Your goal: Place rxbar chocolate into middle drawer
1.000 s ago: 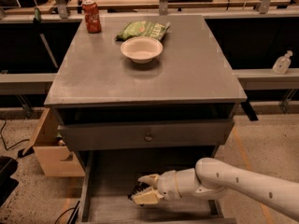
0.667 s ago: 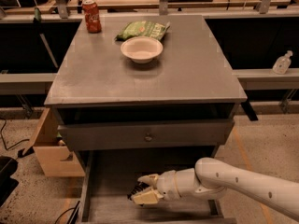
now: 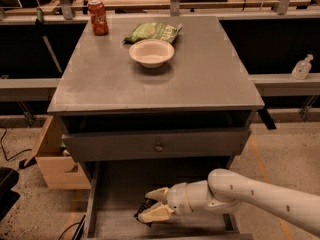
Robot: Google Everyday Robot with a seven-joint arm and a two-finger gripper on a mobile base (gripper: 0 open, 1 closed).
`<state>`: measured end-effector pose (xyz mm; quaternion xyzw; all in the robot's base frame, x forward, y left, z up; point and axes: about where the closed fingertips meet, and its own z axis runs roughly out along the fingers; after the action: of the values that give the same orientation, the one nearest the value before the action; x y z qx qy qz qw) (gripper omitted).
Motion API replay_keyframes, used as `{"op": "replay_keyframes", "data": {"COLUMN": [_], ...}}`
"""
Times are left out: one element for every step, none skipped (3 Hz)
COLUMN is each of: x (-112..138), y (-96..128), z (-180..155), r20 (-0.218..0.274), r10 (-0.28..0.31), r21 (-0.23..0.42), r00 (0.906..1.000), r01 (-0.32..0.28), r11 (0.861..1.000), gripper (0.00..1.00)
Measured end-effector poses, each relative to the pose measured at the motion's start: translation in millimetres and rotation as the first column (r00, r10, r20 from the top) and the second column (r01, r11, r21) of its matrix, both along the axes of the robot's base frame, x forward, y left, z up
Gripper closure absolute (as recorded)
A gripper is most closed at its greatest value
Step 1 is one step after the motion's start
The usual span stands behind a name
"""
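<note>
The middle drawer (image 3: 120, 189) is pulled out at the bottom of the grey cabinet, under the drawer front with the round knob. My gripper (image 3: 152, 204) reaches into it from the right, low over the drawer floor near its front. The pale fingers (image 3: 156, 214) stand on either side of a small dark object, the rxbar chocolate (image 3: 142, 210). Only the bar's dark end shows at the fingertips, and its lettering is hidden.
On the cabinet top (image 3: 200, 84) are a white bowl (image 3: 151, 52), a green chip bag (image 3: 152, 32) and a red can (image 3: 98, 17). A cardboard box (image 3: 57, 159) sits on the floor to the left. A sanitiser bottle (image 3: 302, 67) stands on the right ledge.
</note>
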<state>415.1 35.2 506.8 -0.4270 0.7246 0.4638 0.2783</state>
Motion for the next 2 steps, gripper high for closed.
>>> {"op": "replay_keyframes", "data": {"x": [-0.7, -0.8], "y": [1.4, 1.5], "z": [-0.1, -0.1], "r20": [-0.001, -0.001], "r10": [0.003, 0.003], "r21": [0.001, 0.001], "r00": [1.0000, 1.0000], "r01": [-0.003, -0.003], "r11": [1.000, 1.000], "gripper": [0.00, 0.00]}}
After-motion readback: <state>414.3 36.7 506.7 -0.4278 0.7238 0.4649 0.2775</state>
